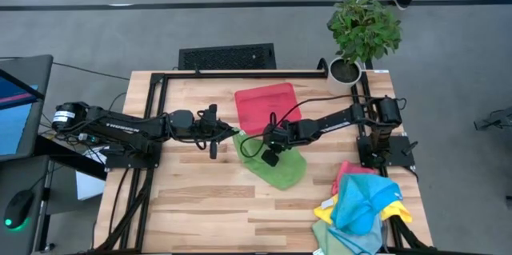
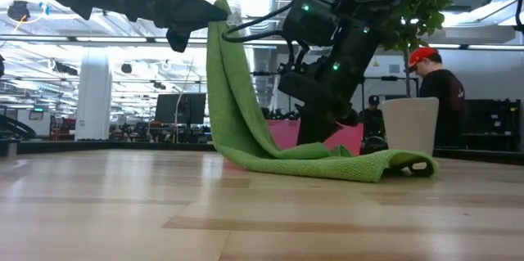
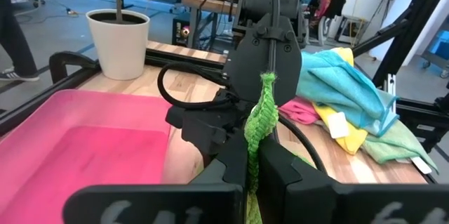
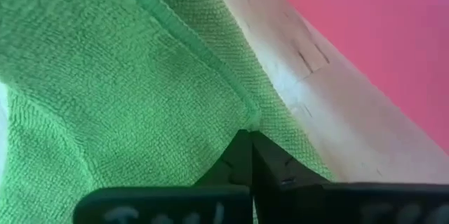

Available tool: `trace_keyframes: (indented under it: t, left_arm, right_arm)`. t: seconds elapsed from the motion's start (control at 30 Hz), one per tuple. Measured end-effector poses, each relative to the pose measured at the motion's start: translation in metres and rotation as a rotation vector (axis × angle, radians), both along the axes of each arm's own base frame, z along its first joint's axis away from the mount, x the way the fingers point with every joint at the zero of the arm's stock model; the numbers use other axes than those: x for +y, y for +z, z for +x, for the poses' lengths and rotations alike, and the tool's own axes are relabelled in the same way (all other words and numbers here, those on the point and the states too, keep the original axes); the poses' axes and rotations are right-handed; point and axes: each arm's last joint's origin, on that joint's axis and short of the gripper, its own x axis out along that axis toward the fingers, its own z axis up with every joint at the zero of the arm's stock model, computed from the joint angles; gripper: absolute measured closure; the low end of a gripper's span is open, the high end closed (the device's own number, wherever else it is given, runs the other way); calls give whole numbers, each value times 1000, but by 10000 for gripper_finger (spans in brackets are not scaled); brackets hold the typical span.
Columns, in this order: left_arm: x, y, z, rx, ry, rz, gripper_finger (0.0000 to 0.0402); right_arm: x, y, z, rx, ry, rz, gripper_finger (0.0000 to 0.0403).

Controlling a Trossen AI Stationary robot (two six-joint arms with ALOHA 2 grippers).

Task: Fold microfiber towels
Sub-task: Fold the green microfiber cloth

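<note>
A: Green microfiber, one towel (image 1: 276, 167) in play: folding has barely begun, and a pile of other towels (image 1: 364, 207) waits unfolded, well off from both claws.

B: And the claws?

A: The left claw (image 2: 214, 11) is clamped on a raised corner; the right claw (image 4: 245, 155), pinched shut on an edge, sits low beside the red tray (image 1: 268, 105), most of the cloth trailing on the tabletop (image 1: 200, 207).

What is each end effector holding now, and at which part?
Left end effector pinches the green towel at a raised corner. Right end effector is shut on its hemmed edge near the table.
</note>
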Motion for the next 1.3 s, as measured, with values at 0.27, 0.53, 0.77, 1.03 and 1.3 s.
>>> trace_keyframes:
  t: [0.27,0.53,0.77,1.03,1.3]
  left_arm:
    - [0,0,0,0,1,-9,401]
    - [2,7,-4,-40,15,17,401]
    - [14,46,-2,-2,57,120,401]
    - [24,95,2,111,102,324,401]
    - [24,115,-1,152,120,382,401]
  right_arm:
    - [8,53,-1,-124,20,-95,394]
    - [7,123,-43,-210,-54,-254,397]
    - [-3,171,-81,-300,-124,-413,397]
    - [-12,212,-113,-417,-174,-542,397]
    - [5,244,-122,-494,-101,-604,397]
